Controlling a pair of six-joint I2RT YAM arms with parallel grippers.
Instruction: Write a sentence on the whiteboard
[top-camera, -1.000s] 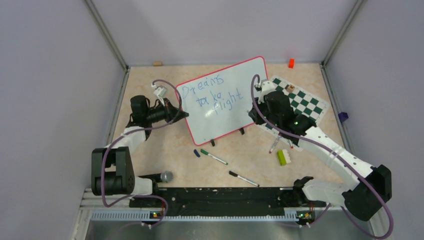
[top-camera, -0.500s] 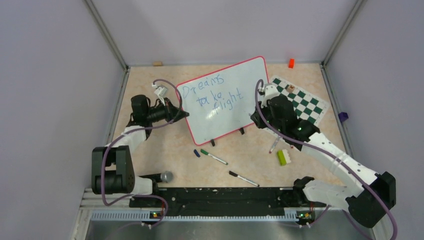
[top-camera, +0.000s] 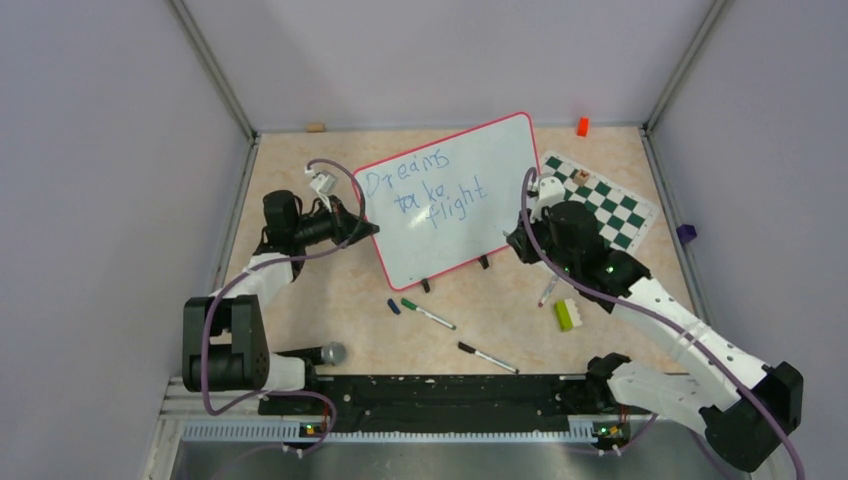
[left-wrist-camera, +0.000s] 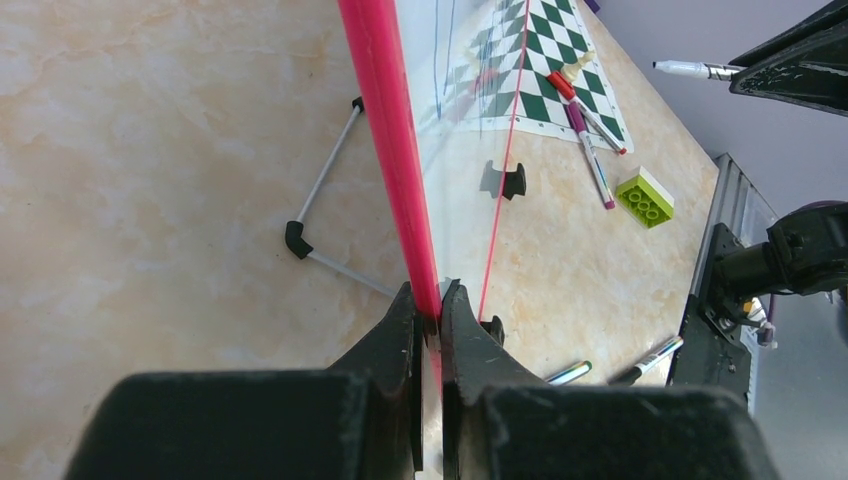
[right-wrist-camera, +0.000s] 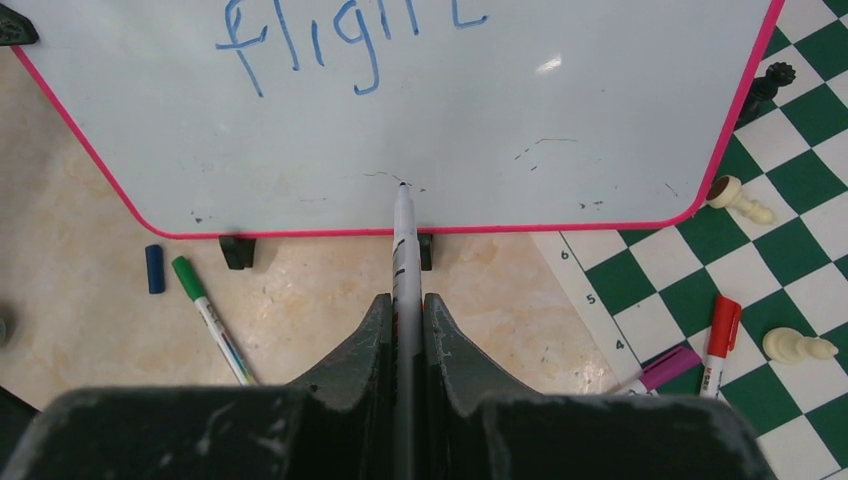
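The L gripper (left-wrist-camera: 428, 300) is closed on the red frame at the left edge of the whiteboard (top-camera: 455, 245). The board is propped at a tilt on its feet near the table centre, face toward the arms. The R gripper (right-wrist-camera: 405, 305) is clamped on a marker (right-wrist-camera: 404, 240), whose long axis is aligned w/ the gripper axis, tip fwd. The sentence (top-camera: 428, 188) is laid in three slanted blue lines across the upper left of the board, ending in "flight". Key relation: the board lies straight ahead of the marker tip. In the R wrist view the tip is aimed at the bare strip near the bottom frame, below and slightly right of "flight". Tip contact cannot be confirmed there; in the L wrist view the marker appears clear of the board face. The R arm is the writing arm and is nearer the free area; the L arm serves as brace only. Any further stroke is judged to require travel along the marker axis toward the board.
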